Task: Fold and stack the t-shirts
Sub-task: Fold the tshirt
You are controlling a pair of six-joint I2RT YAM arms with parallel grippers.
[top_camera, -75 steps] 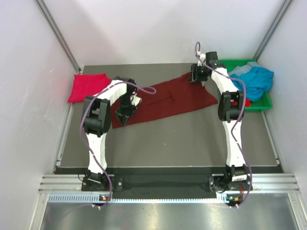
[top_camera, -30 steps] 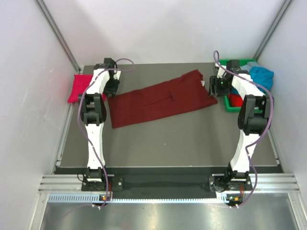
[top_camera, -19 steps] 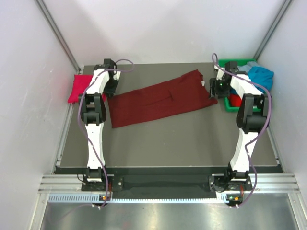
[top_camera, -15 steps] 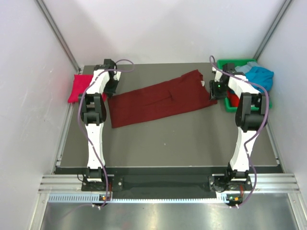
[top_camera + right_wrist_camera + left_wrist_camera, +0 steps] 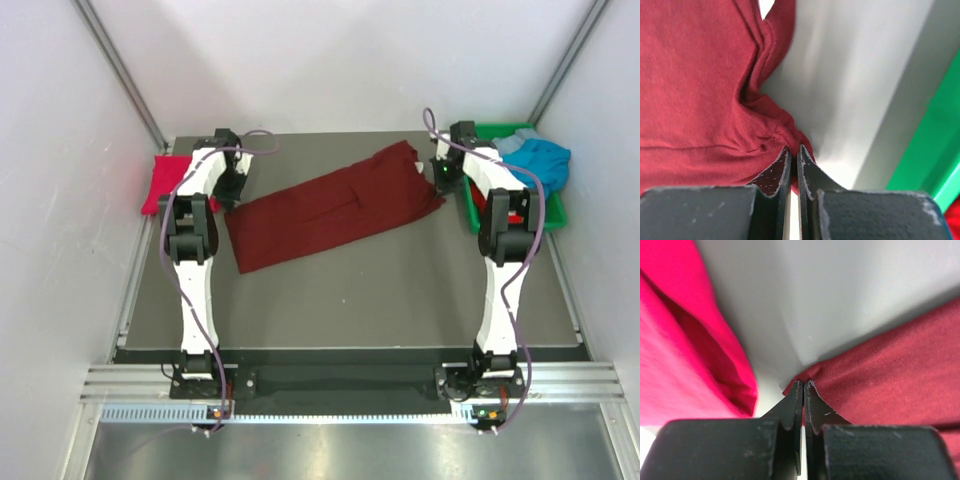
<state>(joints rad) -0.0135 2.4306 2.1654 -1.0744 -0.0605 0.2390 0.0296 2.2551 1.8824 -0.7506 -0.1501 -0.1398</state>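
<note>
- Obs: maroon t-shirt [image 5: 335, 205] lies slanted across the far half of the table [image 5: 350, 300]
- Grip: left gripper [image 5: 803, 385] clenched on its far-left corner, just beside the crimson t-shirt [image 5: 675, 355]; right gripper [image 5: 794, 149] pinched on the bunched right corner, near the green bin [image 5: 935, 145]
- Left bite looks thin, possibly only the very tip is caught
- Next: swing the shirt round on the table, left corner toward the near edge, right corner toward the far edge

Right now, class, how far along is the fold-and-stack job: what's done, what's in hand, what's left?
Done: the crimson shirt looks folded at the far left. In hand: the maroon shirt lies as a long strip, with the left gripper and right gripper each shut on an end corner. Left: finishing that fold, stacking it, and the teal shirt, heaped in the green bin.
</note>
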